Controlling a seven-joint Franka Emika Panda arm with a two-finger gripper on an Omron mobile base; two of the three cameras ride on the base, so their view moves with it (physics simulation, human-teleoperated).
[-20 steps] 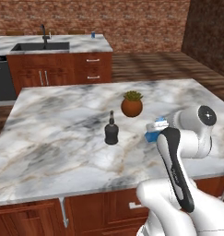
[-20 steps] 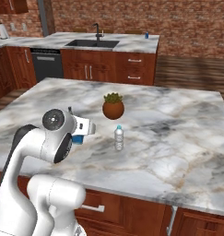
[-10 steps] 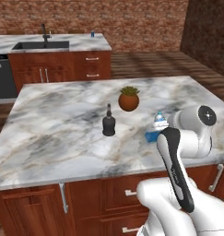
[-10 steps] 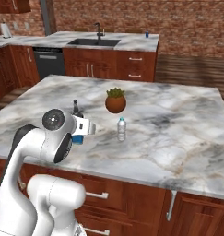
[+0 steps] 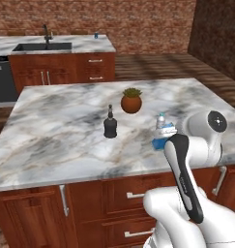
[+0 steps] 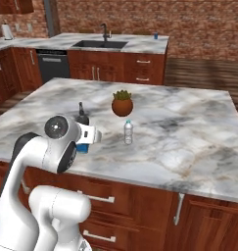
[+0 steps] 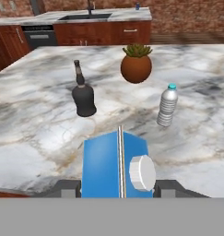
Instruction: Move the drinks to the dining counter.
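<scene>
The tool [image 7: 118, 186] has its two dark tips on either side of the blue carton [image 7: 115, 168], one at each edge, and it looks clamped on it, though I cannot see the pads press the sides. The carton has a round white cap on top. In the left base view the carton [image 5: 161, 140] sits just in front of the white arm, near the front edge of the island bench [image 5: 56, 140], and I cannot tell if it is lifted off the marble or resting on it. A little way past it stands the clear water bottle [image 7: 167, 105], upright, with a blue-green lid. To the other side stands the squat black bottle [image 7: 83, 97], also upright. Behind them both is the round brown pot with the green plant [image 7: 136, 64], which is not a drink. Far off, across the floor, is the dining bench [image 6: 140, 44] with the black sink [image 6: 100, 44] and tap. A small blue can [image 6: 155, 36] stands on it already. So I think the carton is the drink being moved right now. Next the robot needs to hold it tight, keep it upright, and drive over to the far bench. The two bottles are left for after.
</scene>
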